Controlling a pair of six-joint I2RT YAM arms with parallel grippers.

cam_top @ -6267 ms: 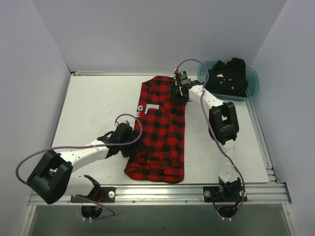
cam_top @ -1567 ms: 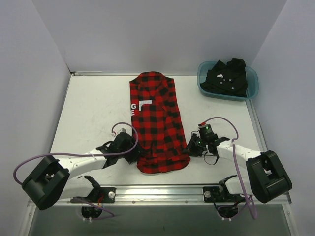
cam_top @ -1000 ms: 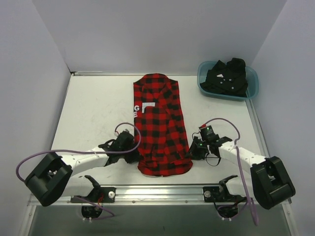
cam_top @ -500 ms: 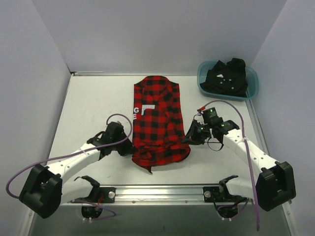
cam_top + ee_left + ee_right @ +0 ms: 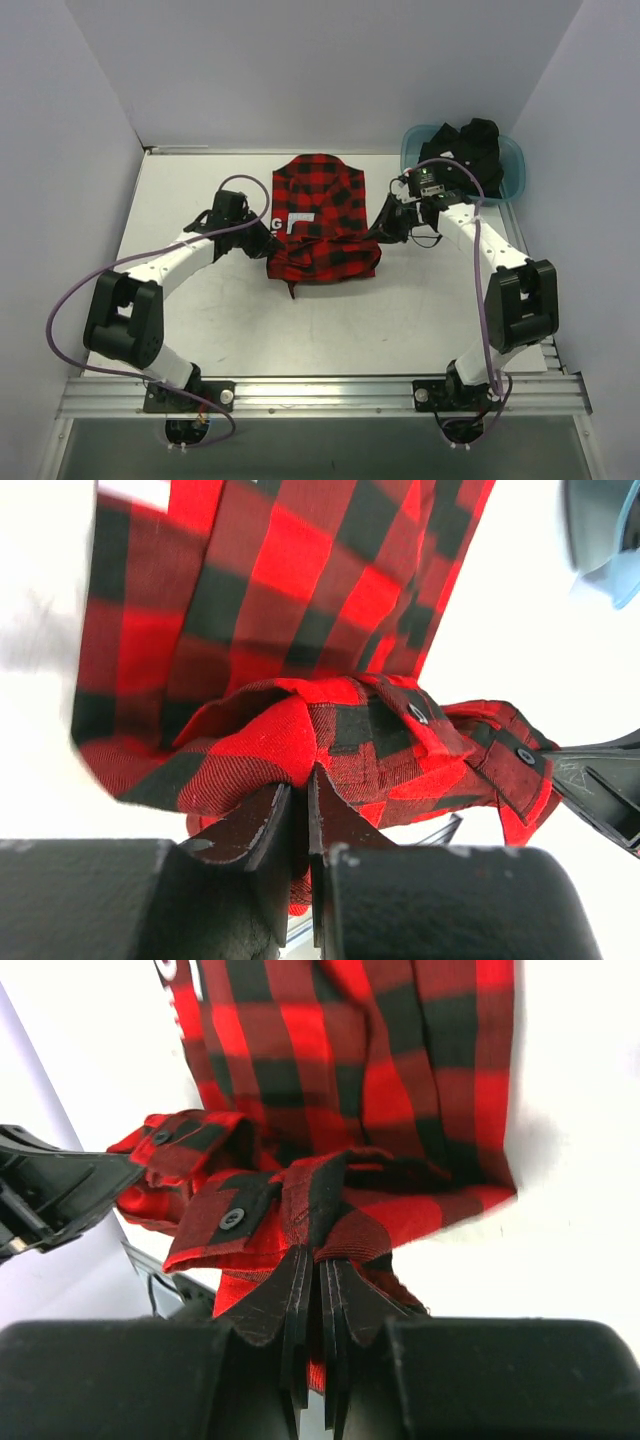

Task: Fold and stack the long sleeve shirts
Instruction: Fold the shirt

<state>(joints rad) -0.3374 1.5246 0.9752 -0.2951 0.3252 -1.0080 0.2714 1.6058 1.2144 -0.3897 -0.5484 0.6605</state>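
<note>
Lots of bare white table (image 5: 200,300) at 6 o'clock and at 9 o'clock of the red-and-black shirt (image 5: 325,205). White walls close along the far edge at 12 o'clock, and a metal rail (image 5: 320,385) along the near edge. Less room at 3 o'clock, toward the teal tub (image 5: 512,182) in the far right corner. Left gripper (image 5: 260,232) pinched tight on the shirt's bottom hem, at 9 o'clock of the cloth. Right gripper (image 5: 383,230) pinched tight on the same hem, at 3 o'clock of the cloth. In the left wrist view, fingers (image 5: 250,825) squeezed together on a bunch of checked cloth with a button cuff beside it. Same squeeze by the fingers (image 5: 275,1305) in the right wrist view. Half a second ago, hem still low, near the middle of the table. Now carried toward 12 o'clock and held doubled over the top half, making a shape about half as long. Both arms stretched farther out than before. White label (image 5: 300,219) still showing on the left side. Small flap of cloth poking out at 6 o'clock of the fold. Inside the tub, the black shirt (image 5: 475,145), heaped up above the rim and partly hidden by the right arm.
</note>
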